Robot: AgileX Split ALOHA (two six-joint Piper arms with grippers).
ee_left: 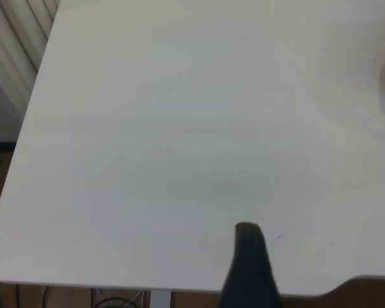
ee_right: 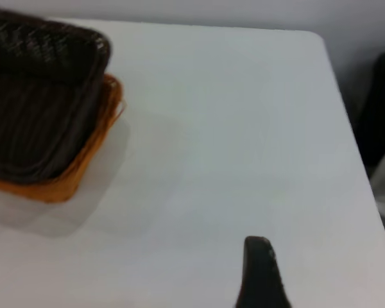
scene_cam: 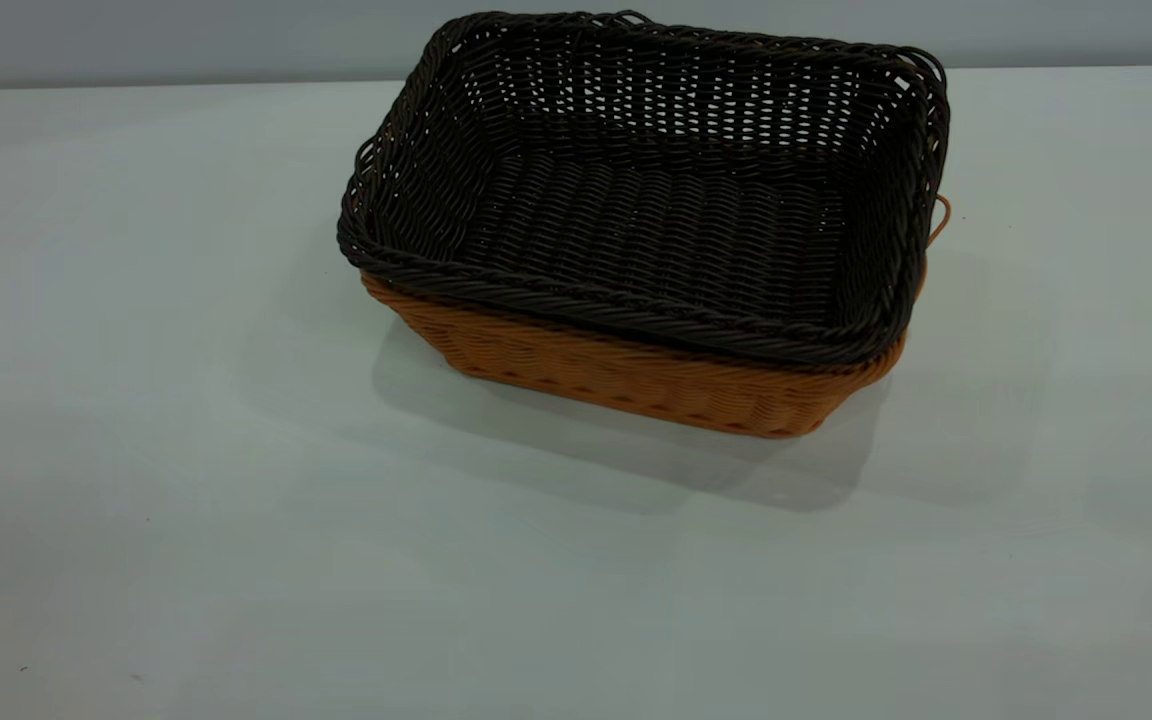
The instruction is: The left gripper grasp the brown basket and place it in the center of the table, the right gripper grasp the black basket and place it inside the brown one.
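The black basket point(scene_cam: 651, 215) is sitting nested inside the brown basket point(scene_cam: 636, 375), its dark braided rim riding above the orange-tan rim all the way round, so that only the lower wall of the brown one is showing in the exterior view. The small orange loop point(scene_cam: 939, 218) is sticking out at the right short end, just past the dark rim. The stacked pair is resting on the worktop point(scene_cam: 186, 450), toward its far middle, and neither arm is appearing in the exterior view.

The right gripper point(ee_right: 260, 273) is hanging above bare worktop point(ee_right: 244, 141), well apart from the baskets. From this gripper, the black basket point(ee_right: 38, 96) and the brown basket point(ee_right: 93, 151) are lying off ahead and to one side, with open surface between. Only one dark finger point(ee_right: 262, 266) is showing at the picture's edge, so I cannot tell how wide the right gripper is standing; it is holding nothing that can be seen.

The left gripper point(ee_left: 250, 269) is hovering over an empty stretch of worktop point(ee_left: 179, 128) near its edge, and neither basket is showing in its wrist view. Again a single dark finger point(ee_left: 249, 256) is visible, so its width cannot be told either.
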